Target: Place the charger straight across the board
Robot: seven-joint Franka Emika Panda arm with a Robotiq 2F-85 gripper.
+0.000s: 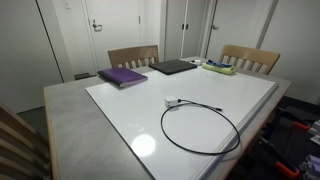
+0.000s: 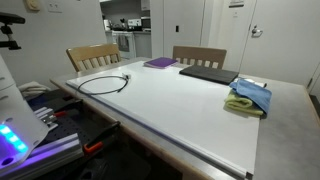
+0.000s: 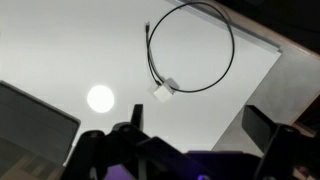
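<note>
The charger point(image 1: 238, 133) is a thin black cable lying in a loose loop on the white board point(image 1: 210, 90), near one corner. Its white plug point(image 1: 171, 101) rests on the board at the loop's edge. It also shows in an exterior view point(image 2: 100, 92) near the board's point(image 2: 180, 100) corner by the robot. In the wrist view the loop point(image 3: 233, 45) lies on the board point(image 3: 80, 50), with the white plug point(image 3: 162, 90) and the dark connector point(image 3: 148, 24). My gripper point(image 3: 200, 130) is open and empty, high above the board, short of the plug. It is out of both exterior views.
A purple book point(image 1: 122, 76), a dark laptop point(image 1: 173, 66) and a blue-green cloth point(image 1: 218, 67) lie at the board's far end. Two wooden chairs point(image 1: 133, 55) stand behind the table. The grey tabletop rim point(image 1: 70, 130) surrounds the board. The robot base point(image 2: 15, 120) stands beside the table.
</note>
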